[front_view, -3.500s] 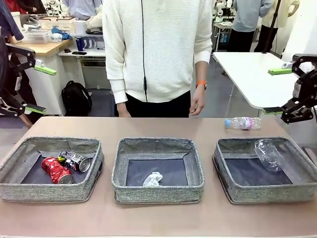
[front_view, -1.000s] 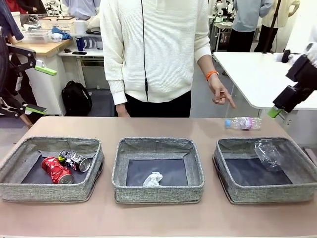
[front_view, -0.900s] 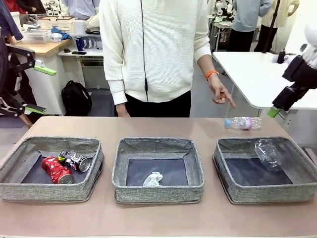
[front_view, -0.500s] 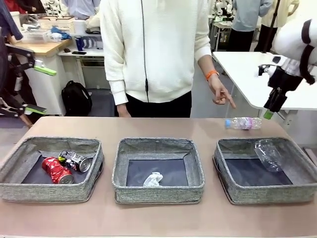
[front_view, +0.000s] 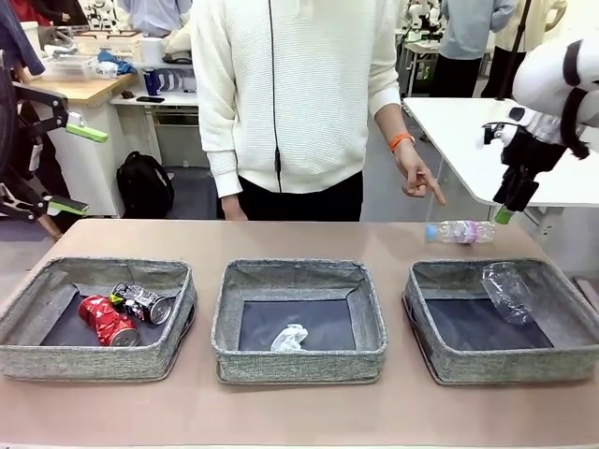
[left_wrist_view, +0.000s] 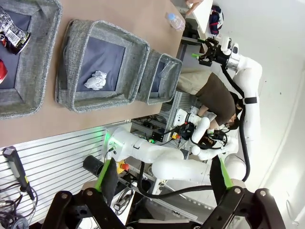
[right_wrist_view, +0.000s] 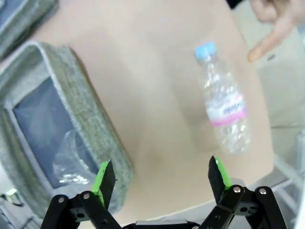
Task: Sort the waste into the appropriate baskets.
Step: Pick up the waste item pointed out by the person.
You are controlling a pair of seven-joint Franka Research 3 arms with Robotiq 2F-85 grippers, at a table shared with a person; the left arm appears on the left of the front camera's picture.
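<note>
— Clear plastic is what the right gripper (right_wrist_view: 159, 179) looks down on: a bottle (front_view: 460, 231) with a blue cap and pink label lies flat on the brown table (front_view: 309, 238), ahead of the green pads and off toward one finger. What's the claw doing?

— Jaws spread wide, nothing between them. It hangs in the air above the bottle, not touching it.

— Anything crowding it?

— A person's hand (front_view: 416, 176) points an index finger down just past the bottle's cap end, on the far side from the claw. Near the other finger sits the right basket (front_view: 426, 285), with a second clear bottle (front_view: 506, 291) leaning against its wall inside.

— And farther away?

— Well off to that same side, the middle basket (front_view: 231, 329) holds a white paper wad (front_view: 289, 338); beyond it the left basket (front_view: 19, 316) holds a crushed red can (front_view: 106, 321) and a crushed dark can (front_view: 140, 303), touching each other.

— The other arm?

— The left gripper (left_wrist_view: 162, 174) is raised at the table's far edge, well apart from everything, fingers wide and empty.
</note>
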